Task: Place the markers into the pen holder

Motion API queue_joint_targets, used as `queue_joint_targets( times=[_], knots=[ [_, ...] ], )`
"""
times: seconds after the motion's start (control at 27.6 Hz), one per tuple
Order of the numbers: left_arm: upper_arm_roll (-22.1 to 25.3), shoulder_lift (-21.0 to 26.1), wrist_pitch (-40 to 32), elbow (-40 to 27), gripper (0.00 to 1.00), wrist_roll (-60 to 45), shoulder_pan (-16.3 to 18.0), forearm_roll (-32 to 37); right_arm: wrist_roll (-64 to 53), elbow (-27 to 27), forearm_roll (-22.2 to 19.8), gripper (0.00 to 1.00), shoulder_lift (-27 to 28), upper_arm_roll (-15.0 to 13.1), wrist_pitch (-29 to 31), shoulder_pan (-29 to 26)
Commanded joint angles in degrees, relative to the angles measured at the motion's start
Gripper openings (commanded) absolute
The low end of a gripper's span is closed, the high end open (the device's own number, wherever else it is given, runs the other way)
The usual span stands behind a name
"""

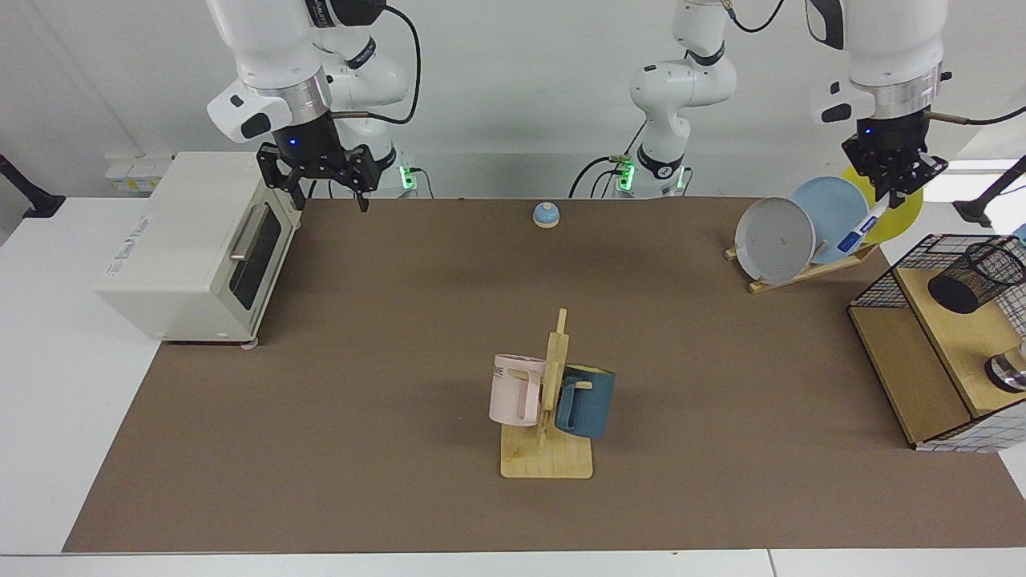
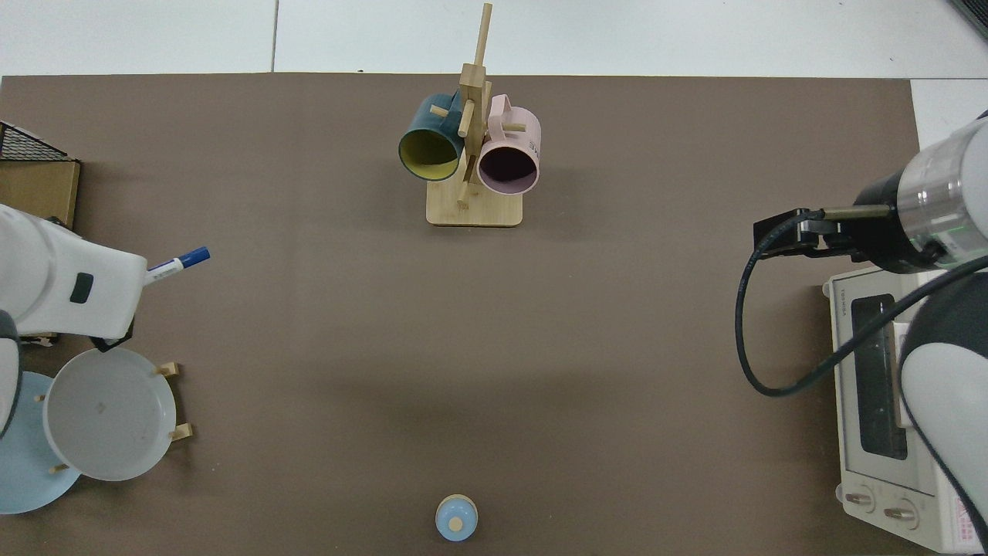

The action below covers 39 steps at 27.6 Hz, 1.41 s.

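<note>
a white table (image 1: 48, 336) bearing a brown mat (image 1: 385, 336) that covers most of its top. directly on the mat: a wooden mug tree (image 1: 551, 449) near the middle, a small blue bell (image 1: 546, 215) at the edge toward the robot bases, a wooden plate rack (image 1: 809, 268), and a black wire rack with wooden shelves (image 1: 906, 377) at one end. a white toaster oven (image 1: 192, 240) stands at the opposite end, straddling the mat's edge.
</note>
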Motion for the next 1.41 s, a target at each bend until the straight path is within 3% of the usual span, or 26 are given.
queue_joint_targets(
  times=[0.0,0.29,0.47,0.91,1.38],
  knots=[
    [0.19,4.43,-1.83,6.95,0.0,8.5,1.25,5.82,2.32,-3.98,-0.12,1.0,-3.32,0.38,0.06,0.17],
    [1.6,10.14,-0.25,14.52,0.0,20.9,5.55,6.53,2.41,-5.74,-0.12,1.0,-4.73,0.38,0.06,0.35],
    [1.6,11.38,3.35,15.93,0.0,27.85,8.98,6.53,2.49,-5.66,0.06,1.0,-4.65,0.47,0.24,0.35],
    [1.6,11.55,5.29,15.67,0.0,28.65,9.25,13.91,2.14,-4.87,0.23,1.0,-4.21,0.38,0.85,-0.53],
    [2.3,15.33,6.52,15.93,0.0,28.73,12.85,20.94,2.14,-4.78,0.32,1.0,-4.38,0.38,0.94,-0.61]
  ],
)
